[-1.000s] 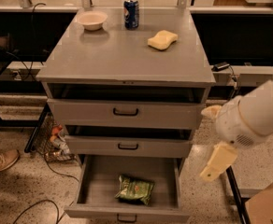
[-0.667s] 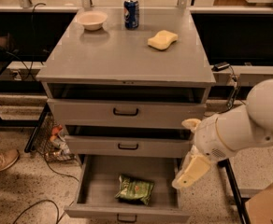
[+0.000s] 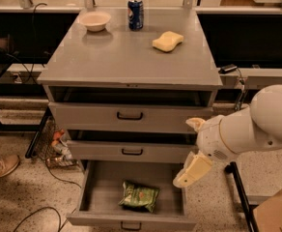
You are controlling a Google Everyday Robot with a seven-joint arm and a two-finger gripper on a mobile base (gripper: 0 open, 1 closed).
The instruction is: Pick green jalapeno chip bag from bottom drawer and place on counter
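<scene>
The green jalapeno chip bag (image 3: 140,196) lies crinkled on the floor of the bottom drawer (image 3: 97,197), which is pulled out, with its black handle at the front edge. My gripper (image 3: 188,152) hangs at the drawer cabinet's right front, above the drawer's right rim and up and to the right of the bag. Its cream fingers (image 3: 191,170) stand apart and hold nothing. The white arm reaches in from the right. The grey counter (image 3: 117,57) tops the cabinet.
On the counter stand a white bowl (image 3: 94,20), a blue soda can (image 3: 135,13) and a yellow sponge (image 3: 167,41). The two upper drawers are slightly open. A cardboard box (image 3: 276,211) sits at the lower right, a shoe (image 3: 1,166) and cables at the left.
My arm and gripper have swung left and down, from the cabinet's right side to over the bottom drawer's right rim. The bag has not moved.
</scene>
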